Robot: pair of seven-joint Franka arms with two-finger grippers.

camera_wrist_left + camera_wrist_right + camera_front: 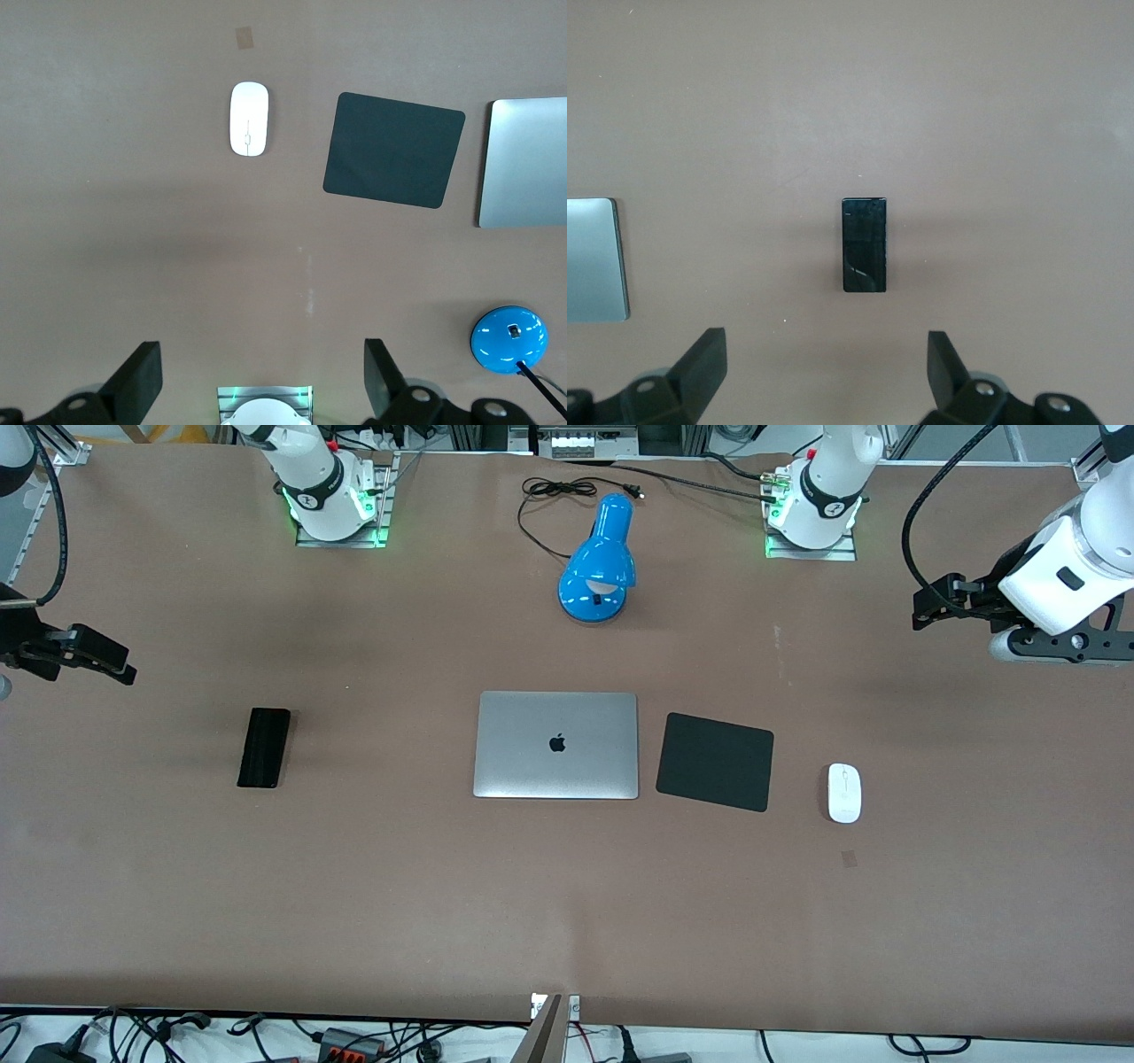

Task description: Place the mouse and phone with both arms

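Note:
The white mouse (844, 793) lies on the brown table toward the left arm's end, beside the black mouse pad (716, 761). It also shows in the left wrist view (249, 119). The black phone (264, 747) lies flat toward the right arm's end and shows in the right wrist view (864, 244). My left gripper (930, 607) hangs open and empty over bare table at its end, apart from the mouse; its fingers (142, 376) stand wide. My right gripper (111, 660) hangs open and empty over bare table at its end, apart from the phone; its fingers (704, 363) stand wide.
A closed silver laptop (556, 745) lies mid-table between the phone and the mouse pad. A blue desk lamp (598, 562) with a black cord stands farther from the camera than the laptop. A small tape mark (849, 858) lies nearer the camera than the mouse.

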